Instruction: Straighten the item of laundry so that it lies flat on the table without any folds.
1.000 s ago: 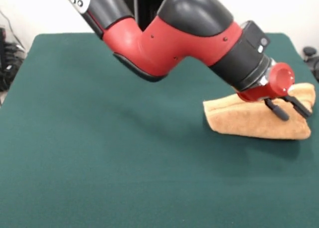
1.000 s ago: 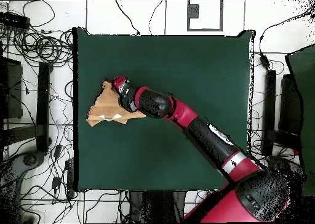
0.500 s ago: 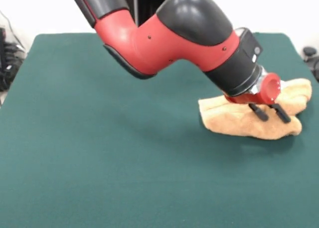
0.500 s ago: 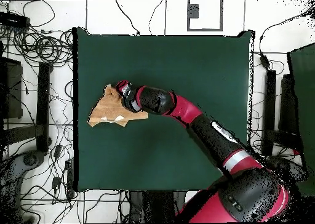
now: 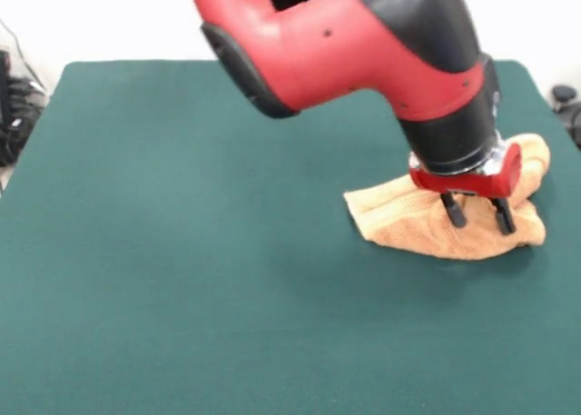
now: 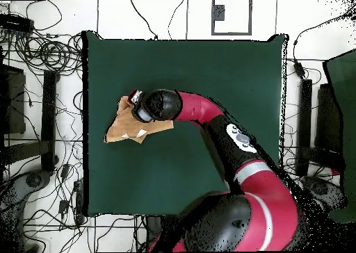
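The item of laundry (image 5: 399, 220), a tan-orange towel, lies bunched and folded over itself near the right edge of the green table (image 5: 182, 251). My gripper (image 5: 477, 217) points almost straight down over the towel's right half. It is open, and its two black fingertips (image 5: 452, 212) rest apart on the cloth. Seen from overhead, the towel (image 6: 123, 129) sits close to the left edge of the table (image 6: 208, 76), with the wrist covering its upper right part and most of the gripper (image 6: 137, 106).
The red and black arm (image 5: 363, 43) spans the back of the table. Off the table, cables (image 6: 49, 55) and stands (image 6: 49, 118) crowd the floor. A dark object (image 5: 565, 97) sits past the right edge, not far from the towel.
The wrist has swung from slanted to nearly upright and moved left in the front view. The towel has slid a little the same way, towards the table's middle. The gripper has stayed open.
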Available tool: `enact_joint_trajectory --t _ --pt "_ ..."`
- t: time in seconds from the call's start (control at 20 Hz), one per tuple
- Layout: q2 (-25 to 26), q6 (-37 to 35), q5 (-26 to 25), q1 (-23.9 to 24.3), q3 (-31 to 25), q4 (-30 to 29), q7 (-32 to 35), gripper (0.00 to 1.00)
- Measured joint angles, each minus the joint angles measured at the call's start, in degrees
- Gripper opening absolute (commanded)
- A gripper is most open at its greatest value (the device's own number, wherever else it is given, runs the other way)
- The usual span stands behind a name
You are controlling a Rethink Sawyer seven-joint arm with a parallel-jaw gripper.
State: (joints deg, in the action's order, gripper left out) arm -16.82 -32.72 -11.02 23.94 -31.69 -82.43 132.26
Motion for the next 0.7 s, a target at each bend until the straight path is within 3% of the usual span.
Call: enact_joint_trajectory --t 0.2,0.7 --pt "-1.5 -0.3 0.3 -3.9 4.7 1.9 0.0 1.0" --pt "-2.0 -0.4 3.8 -3.6 10.2 2.0 0.0 1.0"
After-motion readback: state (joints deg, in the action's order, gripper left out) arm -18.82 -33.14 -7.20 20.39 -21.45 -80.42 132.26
